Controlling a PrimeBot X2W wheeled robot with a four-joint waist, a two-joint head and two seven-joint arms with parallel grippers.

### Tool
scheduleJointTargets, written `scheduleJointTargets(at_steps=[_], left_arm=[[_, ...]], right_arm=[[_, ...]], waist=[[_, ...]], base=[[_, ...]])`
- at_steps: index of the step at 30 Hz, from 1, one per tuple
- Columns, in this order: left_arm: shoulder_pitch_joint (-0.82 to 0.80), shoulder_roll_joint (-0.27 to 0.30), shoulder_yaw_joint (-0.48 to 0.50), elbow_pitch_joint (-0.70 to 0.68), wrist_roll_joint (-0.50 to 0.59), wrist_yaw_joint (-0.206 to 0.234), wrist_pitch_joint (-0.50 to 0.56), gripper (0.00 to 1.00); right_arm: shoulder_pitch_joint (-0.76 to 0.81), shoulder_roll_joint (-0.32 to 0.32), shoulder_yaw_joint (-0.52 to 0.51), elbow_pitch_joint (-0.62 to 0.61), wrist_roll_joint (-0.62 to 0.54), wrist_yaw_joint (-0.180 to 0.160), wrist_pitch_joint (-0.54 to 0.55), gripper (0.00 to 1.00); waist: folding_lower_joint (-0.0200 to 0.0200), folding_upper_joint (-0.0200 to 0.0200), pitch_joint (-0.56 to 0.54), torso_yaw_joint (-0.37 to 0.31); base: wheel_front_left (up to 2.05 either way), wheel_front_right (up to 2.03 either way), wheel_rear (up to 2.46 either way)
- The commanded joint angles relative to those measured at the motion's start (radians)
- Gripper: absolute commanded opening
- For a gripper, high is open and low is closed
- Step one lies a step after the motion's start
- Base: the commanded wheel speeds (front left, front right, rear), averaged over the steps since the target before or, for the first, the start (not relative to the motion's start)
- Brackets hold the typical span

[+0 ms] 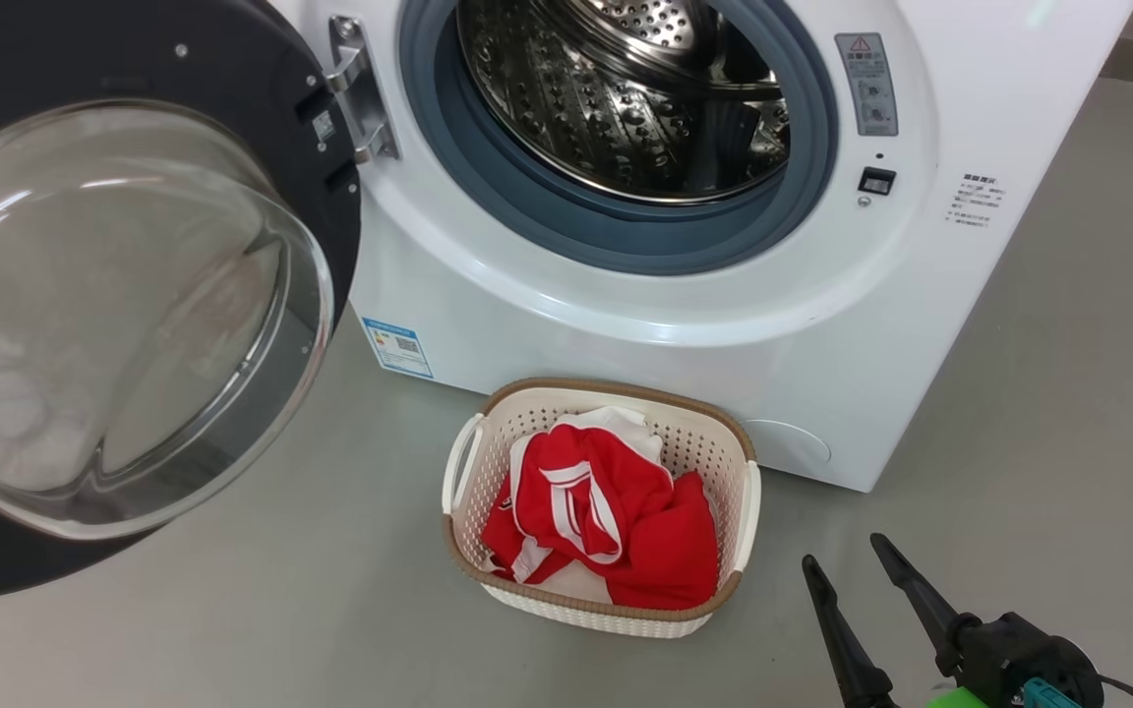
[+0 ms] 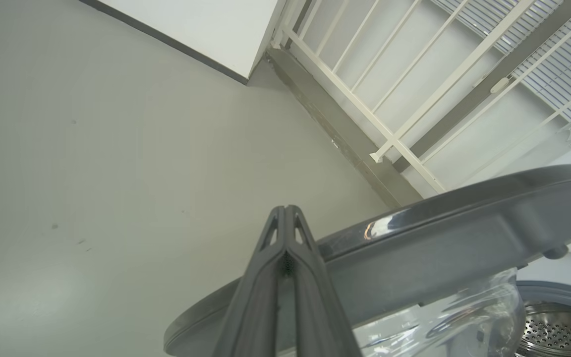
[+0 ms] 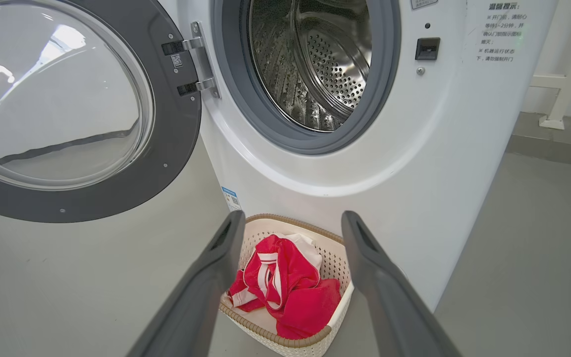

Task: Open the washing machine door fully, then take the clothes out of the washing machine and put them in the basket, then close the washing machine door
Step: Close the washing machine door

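My right gripper (image 1: 842,551) is held well above the floor (image 1: 1019,492), fingers spread wide, nothing between them. The basket (image 1: 473,511) sits ahead and to the left of it, near but clear of the fingertips, just in front of the washer (image 1: 626,324). Looking along my right wrist, the basket lies between my two fingers and beyond their tips. The clothes (image 1: 616,521) are heaped inside it: red cloth with white stripes, a bit of white at the end nearest the washer.

The door (image 1: 301,147) is swung wide open on its hinge at the washer's left side, with its glass bowl bulging out toward me. The mouth of the washer gapes, grey-blue gasket around the perforated steel drum (image 1: 626,98).

Now my left gripper (image 2: 285,210): fingers pressed flat together, holding nothing. They rise right at the door's dark rim, which runs off to the right behind them. I cannot tell whether they touch it. Beyond lie grey floor and a white railing (image 2: 389,99).
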Motion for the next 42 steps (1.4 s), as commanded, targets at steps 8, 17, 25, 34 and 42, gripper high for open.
scheduleJointTargets(at_steps=[8,17,25,34,42], left_arm=[[-0.010,0.103,0.007,0.004,-0.056,-0.006,0.021,0.00],[0.009,0.103,-0.013,-0.002,-0.111,-0.006,0.040,0.00],[0.046,0.105,-0.062,-0.062,-0.183,-0.006,0.149,0.00],[0.131,0.115,-0.114,-0.180,-0.278,-0.006,0.269,0.00],[0.197,0.128,-0.132,-0.294,-0.352,-0.006,0.313,0.00]], right_arm=[[-0.046,-0.013,0.038,-0.052,-0.022,0.007,-0.006,1.00],[-0.057,-0.019,0.034,-0.065,-0.031,0.007,-0.006,1.00],[-0.049,-0.014,0.029,-0.067,-0.033,0.007,-0.006,1.00],[-0.032,-0.008,0.017,-0.069,-0.028,0.007,-0.006,1.00],[-0.026,-0.004,0.014,-0.074,-0.027,0.007,-0.006,1.00]], waist=[[0.0000,0.0000,0.037,-0.032],[0.0000,0.0000,0.062,-0.040],[0.0000,0.0000,0.045,-0.036],[0.0000,0.0000,0.017,-0.028],[0.0000,0.0000,0.008,-0.026]], base=[[0.00,0.00,0.00],[0.00,0.00,0.00],[0.00,0.00,0.00],[0.00,0.00,0.00],[0.00,0.00,0.00]])
